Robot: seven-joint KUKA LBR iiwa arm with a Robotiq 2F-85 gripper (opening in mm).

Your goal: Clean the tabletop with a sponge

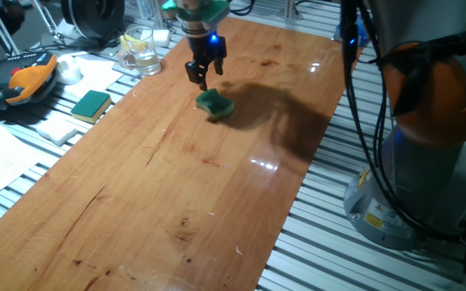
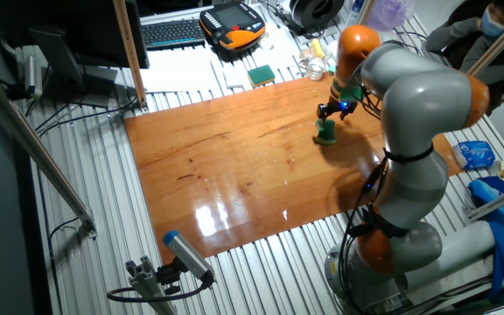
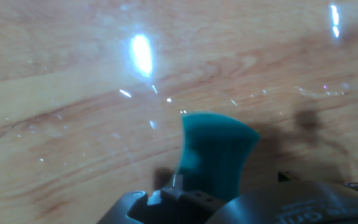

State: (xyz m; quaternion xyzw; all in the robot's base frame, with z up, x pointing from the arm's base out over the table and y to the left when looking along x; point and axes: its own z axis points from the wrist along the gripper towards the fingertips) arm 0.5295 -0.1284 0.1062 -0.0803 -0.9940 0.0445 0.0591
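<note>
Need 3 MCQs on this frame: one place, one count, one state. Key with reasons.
1. Where does the sponge lie?
A. on the tabletop
B. on the metal frame
C. in the glass

2. How many green sponges show in the fixed views?
A. one
B. two
C. three

3. What is the gripper doing?
A. carrying the sponge high
B. just above the sponge, not gripping it
C. holding the glass

Key: 1 A, it rests on the wood. 2 B, a second flat green sponge lies off the board. 3 B, the fingertips sit above and beside it.
</note>
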